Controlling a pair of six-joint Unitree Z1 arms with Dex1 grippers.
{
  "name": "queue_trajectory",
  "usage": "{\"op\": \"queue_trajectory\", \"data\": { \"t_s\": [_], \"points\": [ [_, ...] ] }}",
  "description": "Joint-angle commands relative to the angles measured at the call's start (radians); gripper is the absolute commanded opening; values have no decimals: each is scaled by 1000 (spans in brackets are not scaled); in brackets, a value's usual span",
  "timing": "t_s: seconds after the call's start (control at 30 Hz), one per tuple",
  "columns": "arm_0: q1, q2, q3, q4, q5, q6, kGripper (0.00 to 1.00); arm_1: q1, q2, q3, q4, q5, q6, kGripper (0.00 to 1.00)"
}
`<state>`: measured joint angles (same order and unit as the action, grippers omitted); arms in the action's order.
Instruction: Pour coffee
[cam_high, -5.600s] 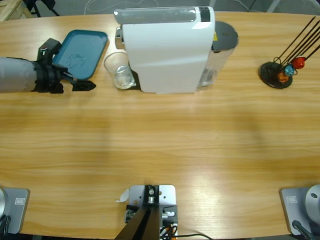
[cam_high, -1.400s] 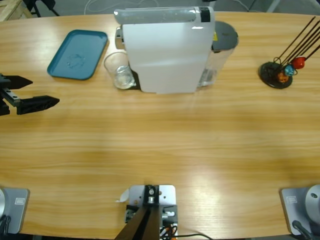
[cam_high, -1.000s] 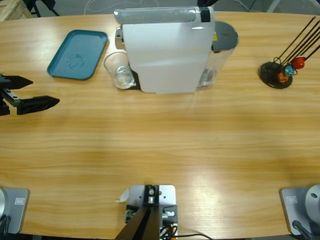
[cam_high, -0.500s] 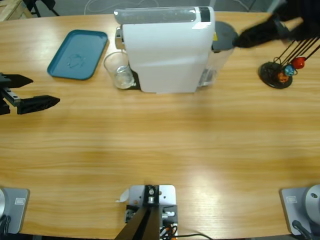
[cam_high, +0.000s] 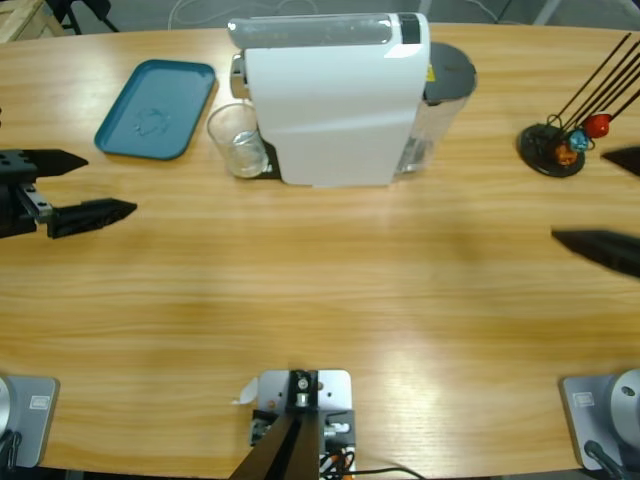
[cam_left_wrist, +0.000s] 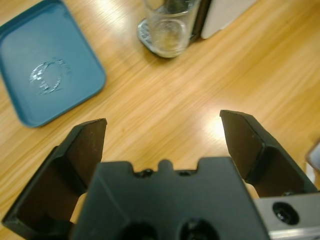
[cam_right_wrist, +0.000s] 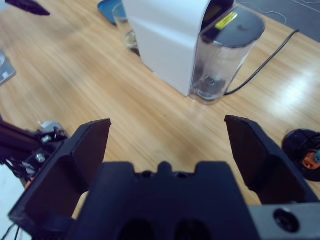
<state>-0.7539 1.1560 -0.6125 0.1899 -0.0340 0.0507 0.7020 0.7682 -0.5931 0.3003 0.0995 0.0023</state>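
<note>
Empty glass (cam_high: 238, 141) under white coffee machine (cam_high: 335, 100); both grippers' fingers wide apart, holding nothing.

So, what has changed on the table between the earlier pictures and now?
The left tool, earlier close beside the blue tray, drew back to the table's left edge and is open, holding nothing. The right tool, out of view at first, passed near the coffee machine and now sits at the right edge, open. The glass, tray and machine stayed put.
</note>
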Motion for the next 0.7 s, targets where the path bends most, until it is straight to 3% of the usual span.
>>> {"op": "queue_trajectory", "data": {
  "t_s": [0.03,0.7],
  "points": [
    [-42,-24,60,-66,-52,17,992,8,-86,85,-46,22,-13,1000],
    [-47,-42,95,-127,-41,25,991,10,8,144,-142,9,-24,1000]
  ]
}}
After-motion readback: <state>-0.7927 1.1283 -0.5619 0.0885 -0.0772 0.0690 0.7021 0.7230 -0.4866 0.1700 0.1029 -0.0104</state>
